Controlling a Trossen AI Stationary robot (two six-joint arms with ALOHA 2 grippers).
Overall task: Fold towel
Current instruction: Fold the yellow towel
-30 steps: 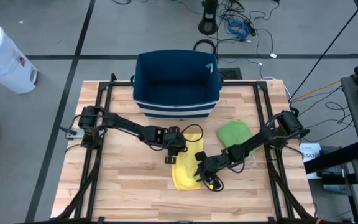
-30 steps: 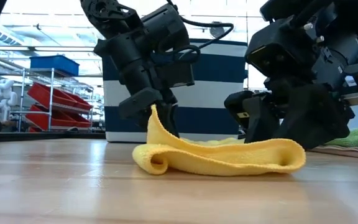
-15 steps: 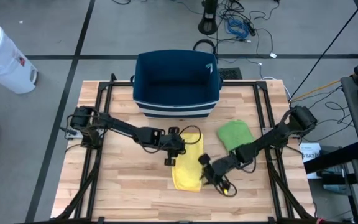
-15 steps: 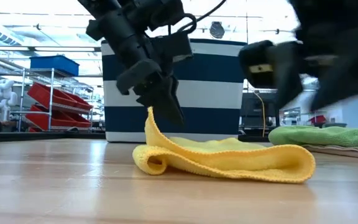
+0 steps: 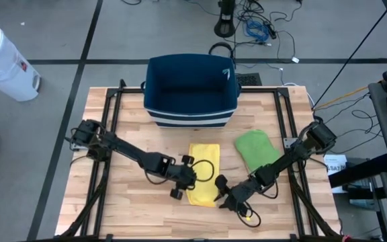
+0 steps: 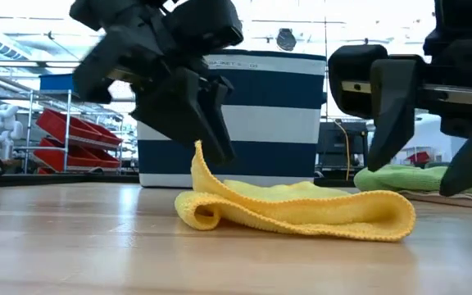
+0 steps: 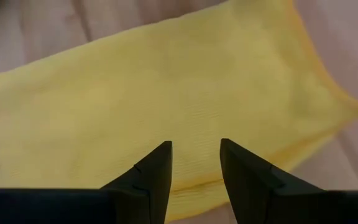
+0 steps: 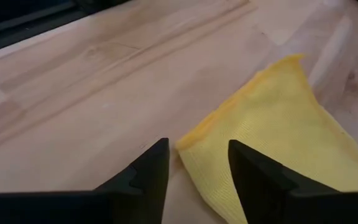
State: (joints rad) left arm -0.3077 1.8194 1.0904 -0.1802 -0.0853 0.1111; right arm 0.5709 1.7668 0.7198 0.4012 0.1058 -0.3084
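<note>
Yellow towel folded loosely, one edge standing up, left claw apart, right claw apart.

**Materials and finishes on the bench**

Yellow towel: soft knit cloth, matt, fine looped pile, stitched hem. Green cloth: same fuzzy matt weave. Table: pale wood planks, smooth, faint satin sheen, visible grain and joints. Frame rails: black metal, matt. Bin: navy fabric with white stripes, dull finish. Left gripper and right gripper: dark hard plastic fingers, smooth, matt. White container: glossy plastic.
</note>
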